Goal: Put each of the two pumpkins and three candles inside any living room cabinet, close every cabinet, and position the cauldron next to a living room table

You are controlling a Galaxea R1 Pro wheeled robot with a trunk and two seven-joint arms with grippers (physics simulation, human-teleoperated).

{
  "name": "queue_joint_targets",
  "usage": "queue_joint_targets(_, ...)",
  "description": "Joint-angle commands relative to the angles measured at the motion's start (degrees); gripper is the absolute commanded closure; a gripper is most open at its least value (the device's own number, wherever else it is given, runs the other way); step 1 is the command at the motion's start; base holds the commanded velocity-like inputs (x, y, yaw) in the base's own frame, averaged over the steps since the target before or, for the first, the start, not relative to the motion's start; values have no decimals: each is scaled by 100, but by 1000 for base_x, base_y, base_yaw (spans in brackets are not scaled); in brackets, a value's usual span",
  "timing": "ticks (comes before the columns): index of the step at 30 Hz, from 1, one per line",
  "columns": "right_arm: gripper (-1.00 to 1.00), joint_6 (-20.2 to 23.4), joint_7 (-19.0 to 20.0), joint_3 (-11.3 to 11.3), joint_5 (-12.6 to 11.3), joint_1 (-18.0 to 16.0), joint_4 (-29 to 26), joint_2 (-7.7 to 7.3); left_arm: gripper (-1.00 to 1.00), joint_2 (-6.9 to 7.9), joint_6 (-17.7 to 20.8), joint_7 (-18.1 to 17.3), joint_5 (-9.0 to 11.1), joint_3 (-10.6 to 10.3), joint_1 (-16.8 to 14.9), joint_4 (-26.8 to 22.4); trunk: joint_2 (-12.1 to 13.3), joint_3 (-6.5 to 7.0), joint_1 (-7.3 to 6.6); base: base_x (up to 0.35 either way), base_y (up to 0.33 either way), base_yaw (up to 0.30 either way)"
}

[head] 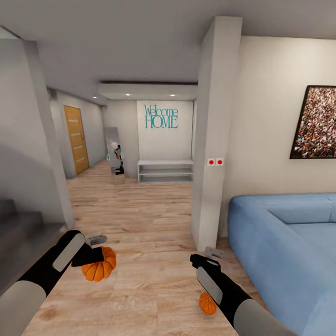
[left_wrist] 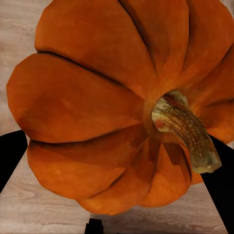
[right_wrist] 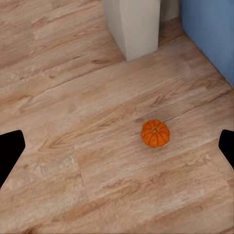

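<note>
Between the closed fingers of the left gripper sits one pumpkin (rigid, light, best pinched across its ribs), while below the spread, empty right gripper the second pumpkin rests on the wooden floor.

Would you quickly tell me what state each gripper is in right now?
Left gripper: shut on a pumpkin.
Right gripper: open, holding nothing; the second pumpkin lies on the floor below it.
</note>
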Motion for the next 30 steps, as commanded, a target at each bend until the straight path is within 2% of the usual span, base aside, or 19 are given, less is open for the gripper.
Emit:
queue_joint_targets(1,-100,16,-44,27,-19,-2,-11,-4,100,2,8,63,36,-76,-6,-13,-7,-9,2,31,7,0)
queue_joint_targets(5,-100,-6,-39,30,-29,3,-11,-5,100,-6,5,63,35,-192,-6,-22,-7,-9,2,15,4,0)
queue_joint_targets(12,-100,-15,-11,24,-108,5,-14,3,100,-14,2,63,35,-231,-6,-24,-7,-11,2,3,1,-56)
queue_joint_targets(24,-100,-16,-5,22,-124,5,-15,1,100,-15,2,63,35,-238,-6,-25,-7,-27,2,121,124,-251)
queue_joint_targets(30,-100,-16,-5,22,-124,5,-15,3,100,-17,2,68,35,-246,-6,-25,-7,-27,2,143,-73,-257)
